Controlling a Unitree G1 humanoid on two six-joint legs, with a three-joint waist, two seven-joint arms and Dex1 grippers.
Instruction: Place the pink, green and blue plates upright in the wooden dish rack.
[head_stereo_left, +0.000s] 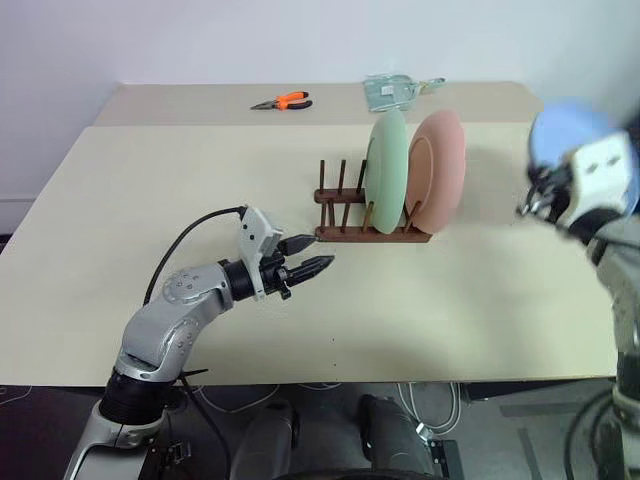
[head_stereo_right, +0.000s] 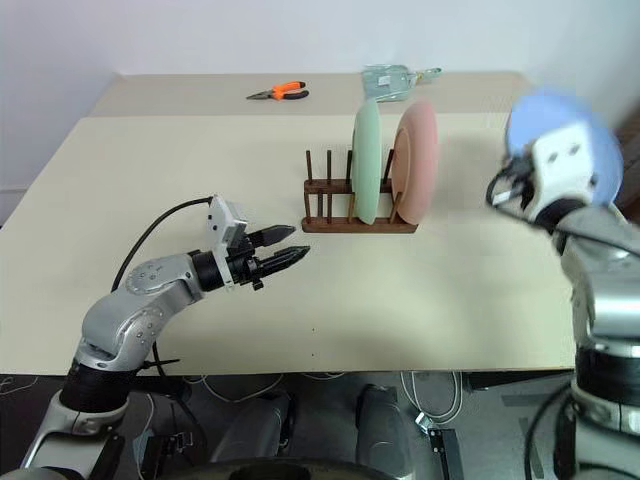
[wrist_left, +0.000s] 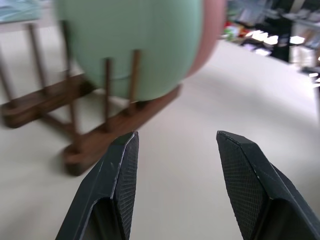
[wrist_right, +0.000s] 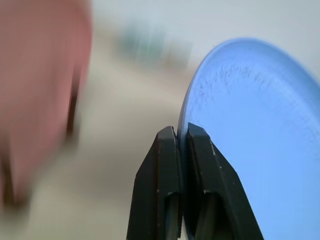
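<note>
Between the right gripper's (wrist_right: 181, 137) 2 black fingers, pinched tight, sat the rim of the blue plate (wrist_right: 250, 140), held up in the air clear of the table (head_stereo_left: 480, 300), at about 3 o'clock of the wooden dish rack (head_stereo_left: 370, 225). At 9 o'clock of that plate, the pink plate (head_stereo_left: 440, 170) and the green plate (head_stereo_left: 386, 165) stood upright side by side in the rack's right end, green at the pink's 9 o'clock, with bare pegs beyond. At 7 o'clock of the rack the left gripper (head_stereo_left: 308, 258) hovered low over the table, its fingers parted about halfway and empty, tips pointing toward the rack. Orange-handled pliers (head_stereo_left: 282, 101) lay far back at 11 o'clock.
</note>
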